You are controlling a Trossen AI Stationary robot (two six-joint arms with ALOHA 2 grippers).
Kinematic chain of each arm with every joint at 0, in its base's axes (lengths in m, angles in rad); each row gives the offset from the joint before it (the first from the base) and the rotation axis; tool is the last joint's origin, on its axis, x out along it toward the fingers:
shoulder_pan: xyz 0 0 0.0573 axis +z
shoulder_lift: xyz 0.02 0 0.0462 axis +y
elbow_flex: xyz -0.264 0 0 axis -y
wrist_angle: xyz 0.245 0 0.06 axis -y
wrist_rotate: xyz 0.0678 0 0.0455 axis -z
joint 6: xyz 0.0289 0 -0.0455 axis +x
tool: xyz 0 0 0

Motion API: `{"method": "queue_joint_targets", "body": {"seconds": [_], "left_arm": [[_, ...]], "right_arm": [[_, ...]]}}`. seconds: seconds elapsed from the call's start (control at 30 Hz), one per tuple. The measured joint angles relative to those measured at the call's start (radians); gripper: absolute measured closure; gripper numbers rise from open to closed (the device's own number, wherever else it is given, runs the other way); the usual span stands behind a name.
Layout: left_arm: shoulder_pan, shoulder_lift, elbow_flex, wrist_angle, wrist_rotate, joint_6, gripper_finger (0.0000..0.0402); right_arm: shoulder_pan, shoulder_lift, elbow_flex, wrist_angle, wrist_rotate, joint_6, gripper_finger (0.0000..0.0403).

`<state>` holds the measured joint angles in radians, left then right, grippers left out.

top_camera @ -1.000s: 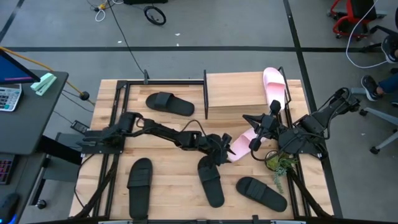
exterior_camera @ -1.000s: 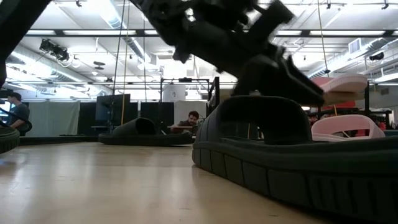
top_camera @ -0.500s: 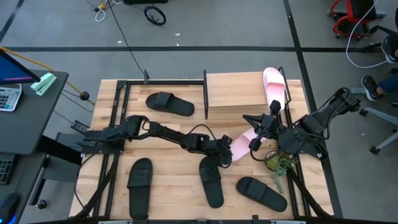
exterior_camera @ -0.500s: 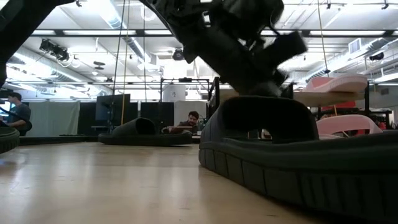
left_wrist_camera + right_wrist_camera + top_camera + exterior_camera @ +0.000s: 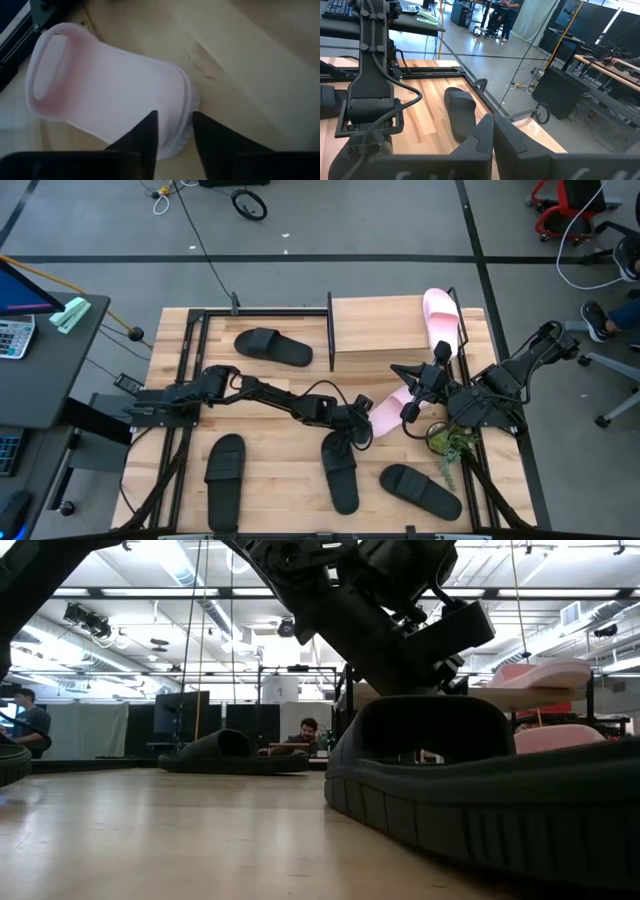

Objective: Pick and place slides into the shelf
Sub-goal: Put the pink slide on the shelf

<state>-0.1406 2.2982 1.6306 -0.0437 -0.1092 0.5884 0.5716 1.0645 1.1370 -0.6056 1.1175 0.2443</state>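
L gripper (image 5: 358, 423) ctr frame, over pale pink slide sandal (image 5: 388, 412) edge, jaws part-open, grip unclear | R gripper (image 5: 410, 412) ctr-right, jaws closed, empty

High cam overhead; low cam table-level; both share black slide (image 5: 340, 470) (image 5: 480, 790).

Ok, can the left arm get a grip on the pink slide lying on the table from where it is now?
Probably yes. The left gripper is already at the pink slide, its fingers straddling the slide's edge with nothing between. The black slide lies just beside it but not across the way.
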Motion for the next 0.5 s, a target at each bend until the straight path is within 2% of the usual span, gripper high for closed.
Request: {"method": "queue_joint_targets", "body": {"seconds": [0.23,0.4,0.5], "left_arm": [[-0.002,0.0,0.0,0.002,0.051,-0.002,0.0386],[-0.031,-0.009,-0.001,-0.001,0.029,-0.042,0.039],[-0.065,-0.026,0.025,-0.043,-0.037,-0.115,0.0394]], "right_arm": [[0.0,0.0,0.0,0.0,0.0,0.0,0.0389],[0.0,0.0,0.0,0.0,0.0,-0.006,0.039],[0.0,0.0,0.0,-0.001,0.0,-0.009,0.0389]]}}
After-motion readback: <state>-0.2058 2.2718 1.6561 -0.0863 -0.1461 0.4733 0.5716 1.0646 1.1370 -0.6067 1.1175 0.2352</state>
